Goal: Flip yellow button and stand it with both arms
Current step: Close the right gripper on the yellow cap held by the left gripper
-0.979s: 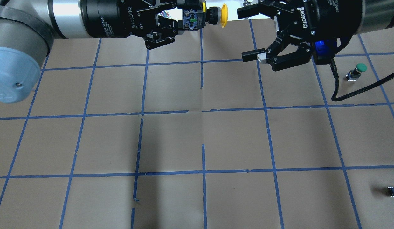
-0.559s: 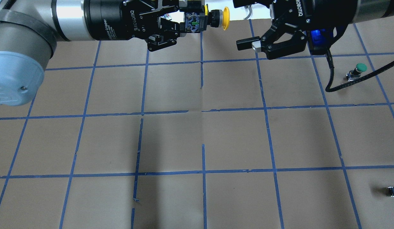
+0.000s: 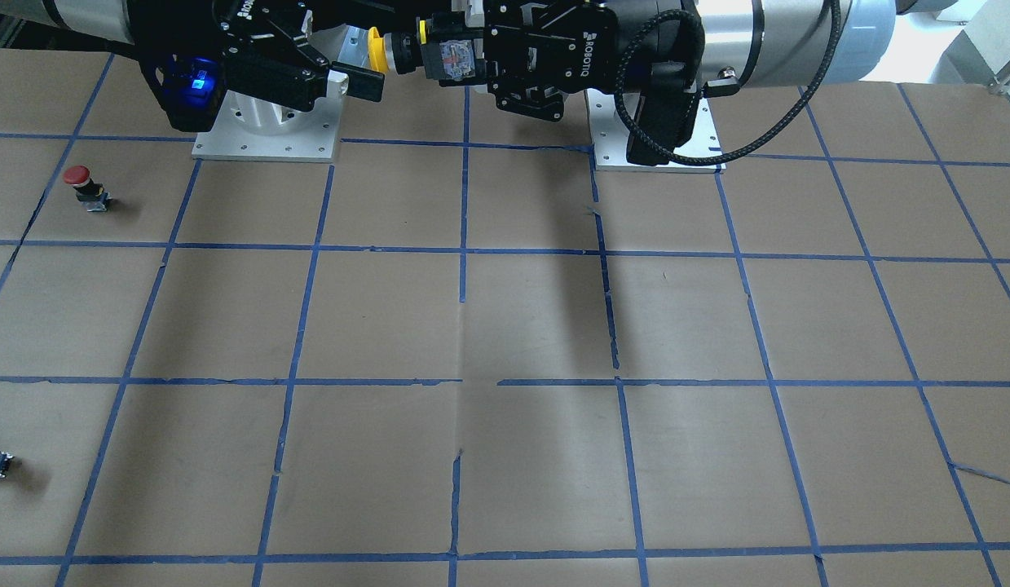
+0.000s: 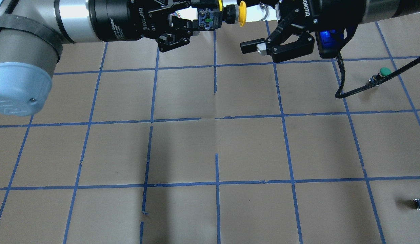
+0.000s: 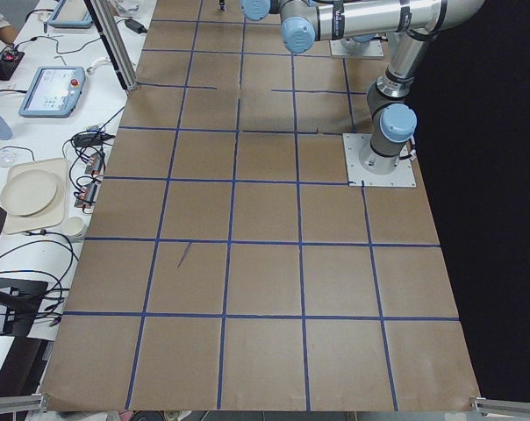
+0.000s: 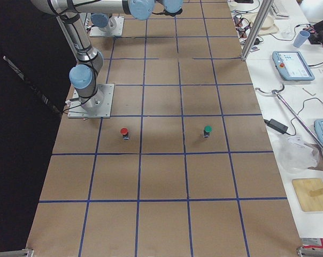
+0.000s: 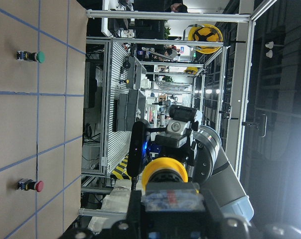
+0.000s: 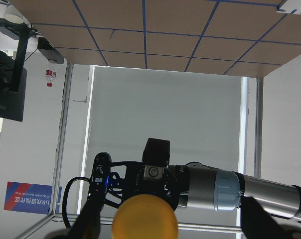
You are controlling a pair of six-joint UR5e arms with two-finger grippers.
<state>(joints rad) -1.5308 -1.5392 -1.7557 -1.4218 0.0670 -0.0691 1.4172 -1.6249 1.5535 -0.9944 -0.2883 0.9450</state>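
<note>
My left gripper [image 4: 205, 21] is shut on the black-and-grey body of the yellow button [image 4: 242, 17] and holds it level in the air at the table's far edge, cap pointing at my right gripper. My right gripper [image 4: 251, 26] is open, its fingers either side of the cap and not touching it; one fingertip [image 4: 248, 47] shows below the cap. In the front view the button's cap [image 3: 377, 47] sits beside the right gripper's finger [image 3: 359, 84]. The right wrist view shows the cap [image 8: 144, 217] between blurred fingers. The left wrist view shows the cap [image 7: 163, 172] from behind.
A green-capped button [image 4: 384, 72] stands at the right under the right arm's cable. A red-capped button [image 3: 79, 176] stands near the right arm's base plate [image 3: 264, 134]. The red-capped button's dark body shows at the top view's right edge.
My right gripper has moved left toward the yellow cap, staying open, so its fingers now flank it. My left gripper with the button has shifted slightly right.
</note>
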